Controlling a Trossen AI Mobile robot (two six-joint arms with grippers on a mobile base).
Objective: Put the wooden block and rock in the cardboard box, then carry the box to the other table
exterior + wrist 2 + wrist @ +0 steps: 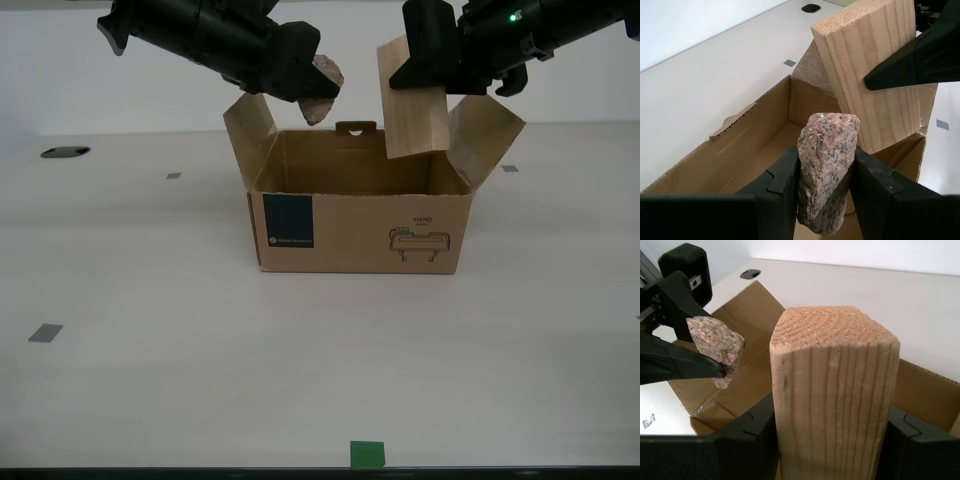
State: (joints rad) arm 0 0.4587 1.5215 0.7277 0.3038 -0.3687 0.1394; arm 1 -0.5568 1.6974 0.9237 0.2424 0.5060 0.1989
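Note:
The open cardboard box [360, 232] stands on the smooth beige table [150, 300], flaps up. My second gripper [312, 82] is shut on the rock [324, 88], holding it just over the box's rim on the exterior view's left; the second wrist view shows the rock [828, 150] gripped above the box interior [755, 155]. My first gripper [428, 72] is shut on the wooden block [415, 112], which hangs tilted with its lower end dipping into the box opening. The block [835, 390] fills the first wrist view, with the rock [715, 342] beside it. The other table is out of view.
Grey tape squares [45, 333] [173, 176] [510, 168] lie on the table. A green tape square [367, 454] marks the near edge. A dark round hole [65, 152] sits at the far part of the exterior view's left. A white wall stands behind.

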